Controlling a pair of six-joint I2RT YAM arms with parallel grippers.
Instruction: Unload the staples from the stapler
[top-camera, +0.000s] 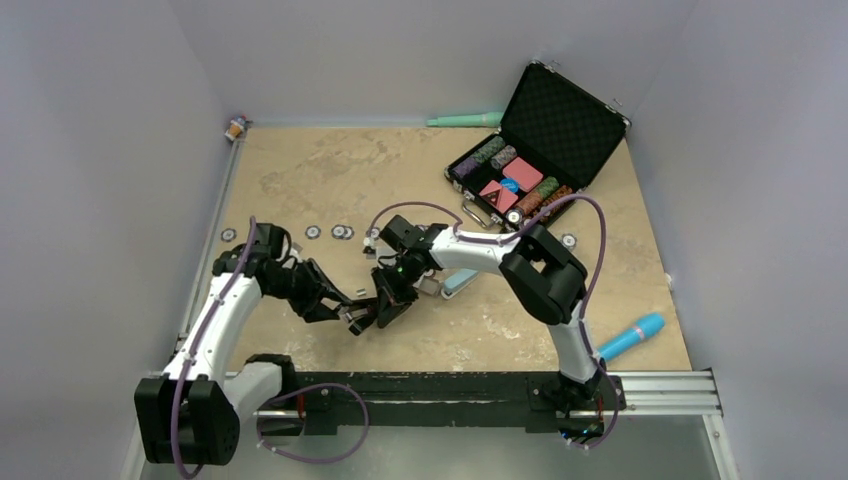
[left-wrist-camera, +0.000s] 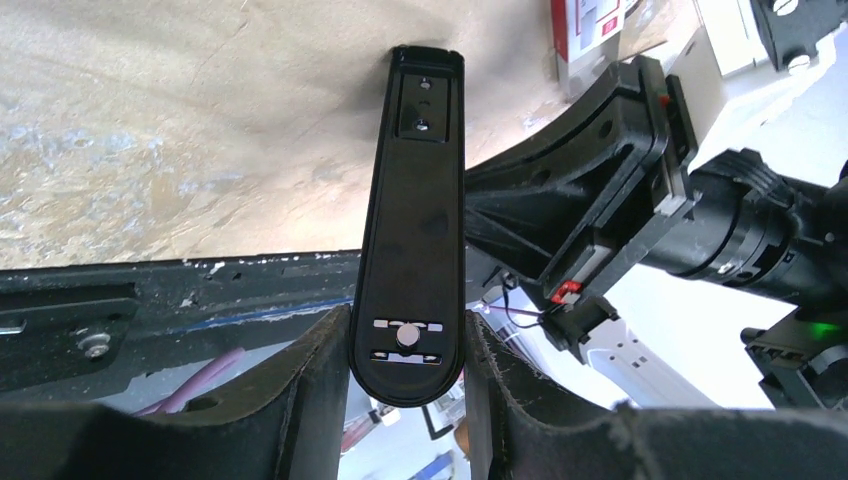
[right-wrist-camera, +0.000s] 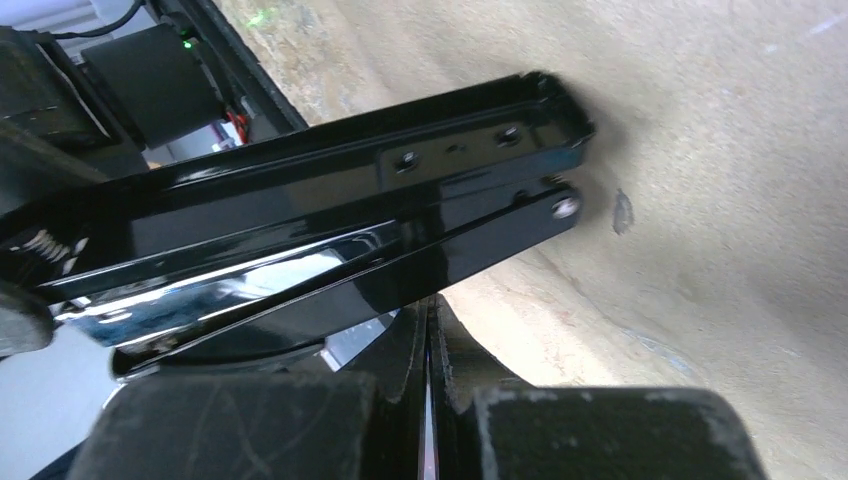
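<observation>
The stapler (left-wrist-camera: 415, 200) is held off the table (top-camera: 330, 170), well apart from the open black case (top-camera: 565, 120), out past its near-left corner. The left gripper (left-wrist-camera: 407, 335) is clenched on the stapler's rounded front end, one finger (left-wrist-camera: 320, 390) on each long side of the black base, whose underside faces the left wrist camera. The right gripper (right-wrist-camera: 430, 335) comes in from the case side with its jaws pressed flat together. In the right wrist view its tips sit just under the stapler's splayed, glossy arms; whether they pinch anything or touch the metal cannot be told. A small dark-grey speck (right-wrist-camera: 620, 212) lies on the table just beyond the stapler's free end, too small to identify. A pale blue block (top-camera: 458, 283) lies between the case and the stapler.
</observation>
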